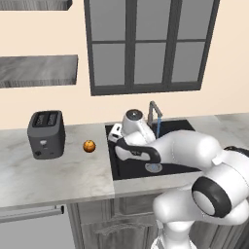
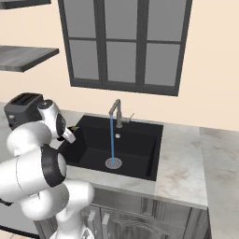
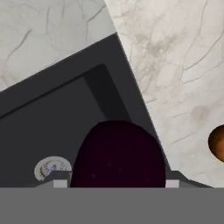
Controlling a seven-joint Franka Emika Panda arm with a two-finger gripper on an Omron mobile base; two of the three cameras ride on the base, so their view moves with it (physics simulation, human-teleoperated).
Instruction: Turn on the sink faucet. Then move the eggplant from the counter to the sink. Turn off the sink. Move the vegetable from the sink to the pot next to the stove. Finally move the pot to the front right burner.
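Note:
The dark purple eggplant [image 3: 118, 153] sits between the fingertips of my gripper [image 3: 116, 183], which is shut on it. It hangs over the left inner edge of the black sink [image 3: 52, 127], with the silver drain [image 3: 52, 168] below and to one side. In the left base view my gripper [image 1: 115, 133] is at the left rim of the sink [image 1: 180, 127]. The sink faucet [image 1: 153, 109] is running, and a blue stream falls from the faucet [image 2: 115, 112] to the drain [image 2: 113, 162]. In the right base view my gripper [image 2: 70, 133] is low at the sink's left wall.
A small round orange fruit [image 1: 89, 146] lies on the counter [image 1: 53, 170] left of the sink, and a dark toaster [image 1: 46, 133] stands further left. The fruit [image 3: 217, 142] lies close beside the hand. More counter [image 2: 182, 158] runs right of the sink.

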